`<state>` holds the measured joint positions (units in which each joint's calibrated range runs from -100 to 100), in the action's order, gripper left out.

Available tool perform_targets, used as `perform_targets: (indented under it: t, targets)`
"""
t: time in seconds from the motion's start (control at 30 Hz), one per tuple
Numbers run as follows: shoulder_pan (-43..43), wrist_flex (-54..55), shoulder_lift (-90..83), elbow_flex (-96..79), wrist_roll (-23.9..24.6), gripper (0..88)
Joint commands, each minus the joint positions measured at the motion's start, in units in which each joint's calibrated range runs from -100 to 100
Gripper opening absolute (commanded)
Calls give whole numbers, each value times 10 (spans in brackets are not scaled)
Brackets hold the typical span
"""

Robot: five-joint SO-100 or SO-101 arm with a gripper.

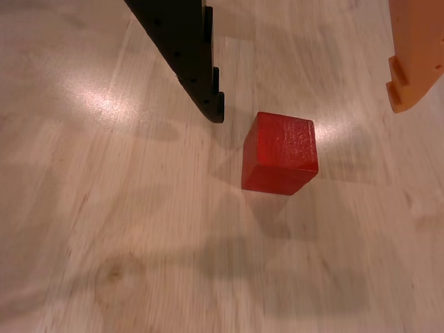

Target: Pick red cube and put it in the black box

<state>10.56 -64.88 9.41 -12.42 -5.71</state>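
One red cube sits on your wooden table — gripper released, black finger left, orange finger right, cube between, untouched.

Wrist view: the red cube is the one thing sitting on the light wood table, so there's bare surface from 3 round through 6 to 9 o'clock of it. The black finger hangs at about 10 o'clock, the orange finger at 2, and the wide gap between them sits just above the cube.
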Motion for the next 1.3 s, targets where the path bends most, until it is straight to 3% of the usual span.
perform_targets:
  t: [0.0, 1.07, 1.27]
  targets:
    - [-5, 3, -6, 35, 0, 371]
    - [2, 23, 83, 84, 2, 367]
    - [2, 24, 83, 81, 2, 299]
